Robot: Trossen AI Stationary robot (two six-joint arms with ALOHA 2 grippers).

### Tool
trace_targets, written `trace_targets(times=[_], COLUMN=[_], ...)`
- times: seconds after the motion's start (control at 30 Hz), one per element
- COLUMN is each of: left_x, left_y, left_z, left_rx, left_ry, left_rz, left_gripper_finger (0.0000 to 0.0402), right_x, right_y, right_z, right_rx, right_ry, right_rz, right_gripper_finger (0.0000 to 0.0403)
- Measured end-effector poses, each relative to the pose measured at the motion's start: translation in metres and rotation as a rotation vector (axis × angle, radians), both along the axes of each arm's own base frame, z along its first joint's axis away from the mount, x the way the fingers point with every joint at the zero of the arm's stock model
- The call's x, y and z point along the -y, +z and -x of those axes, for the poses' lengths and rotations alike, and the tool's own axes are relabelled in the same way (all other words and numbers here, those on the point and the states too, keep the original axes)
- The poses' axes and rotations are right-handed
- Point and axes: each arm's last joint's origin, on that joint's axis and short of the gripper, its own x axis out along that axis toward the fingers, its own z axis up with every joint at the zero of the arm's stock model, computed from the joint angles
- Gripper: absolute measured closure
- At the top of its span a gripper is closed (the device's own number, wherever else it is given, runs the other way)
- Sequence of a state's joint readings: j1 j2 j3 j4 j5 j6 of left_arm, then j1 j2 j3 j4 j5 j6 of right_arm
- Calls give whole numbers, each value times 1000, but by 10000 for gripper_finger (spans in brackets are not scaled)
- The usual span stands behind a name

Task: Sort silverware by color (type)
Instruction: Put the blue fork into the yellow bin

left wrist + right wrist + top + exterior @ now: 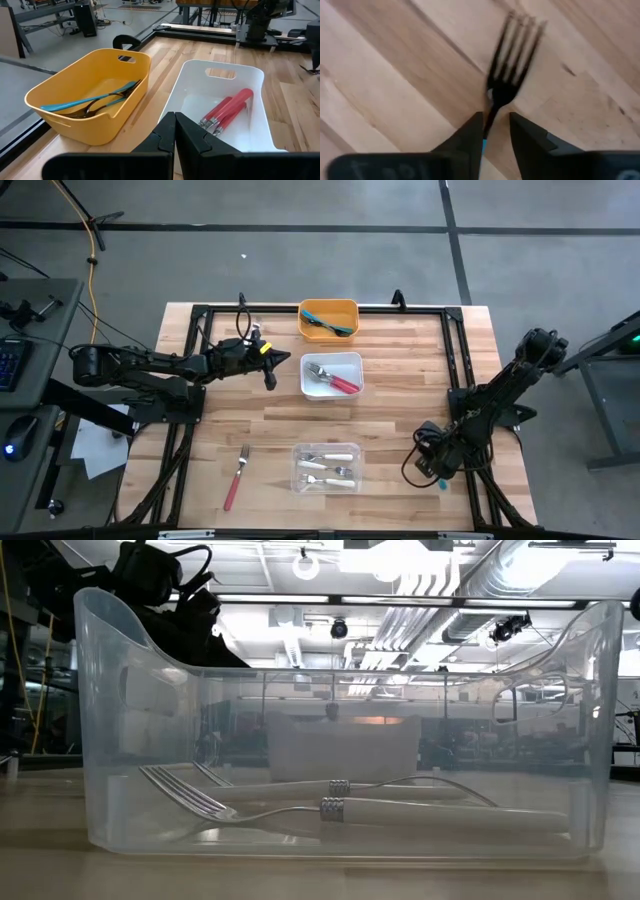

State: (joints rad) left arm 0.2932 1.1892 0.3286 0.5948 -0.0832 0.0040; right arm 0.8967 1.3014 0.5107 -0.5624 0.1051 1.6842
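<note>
The silverware is small forks with coloured handles. Teal ones lie in the orange bin (pixel 328 318) (pixel 90 92), pink-red ones in the white bin (pixel 332 374) (pixel 227 107), and white ones in the clear bin (pixel 326 467) (pixel 340 810). One pink-red fork (pixel 237 477) lies flat on the table, left of the clear bin. My left gripper (pixel 268 366) (pixel 175 134) is shut and empty, hovering at the white bin's left wall. My right gripper (pixel 440 470) (pixel 495 125) is right of the clear bin, closing on a teal-handled fork (pixel 512 55). My right gripper has the fork loose between its two fingers at the neck (pixel 492 107), just behind the metal head, where a strip of teal handle (pixel 483 146) shows. The fingers point down at the table and lie along the fork. The head juts out past the fingertips over the wood.
The three bins stand in a row down the table's middle, orange farthest and clear nearest. A black frame (pixel 455 350) runs along the table's left, far and right sides. Bare wood (pixel 400 410) lies between the white bin and the right arm.
</note>
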Motion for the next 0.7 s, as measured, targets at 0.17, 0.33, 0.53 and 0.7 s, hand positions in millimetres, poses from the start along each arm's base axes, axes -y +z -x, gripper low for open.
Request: trace_targets(times=[0.17,0.33,0.53,0.7], left_x=[0,0,1,6], left_y=[0,0,0,0], left_z=[0,0,0,-2], left_rx=[5,14,33,35], left_ry=[3,8,18,-5], left_rz=[14,35,82,89], left_gripper_finger=[401,401,401,401], right_x=[-3,-5,3,14], right_y=[0,1,7,25], right_z=[-2,-8,-28,-55], right_rx=[27,88,246,377], right_ry=[51,104,215,295], right_rz=[-30,-34,46,207], right_gripper_finger=[383,386,397,397])
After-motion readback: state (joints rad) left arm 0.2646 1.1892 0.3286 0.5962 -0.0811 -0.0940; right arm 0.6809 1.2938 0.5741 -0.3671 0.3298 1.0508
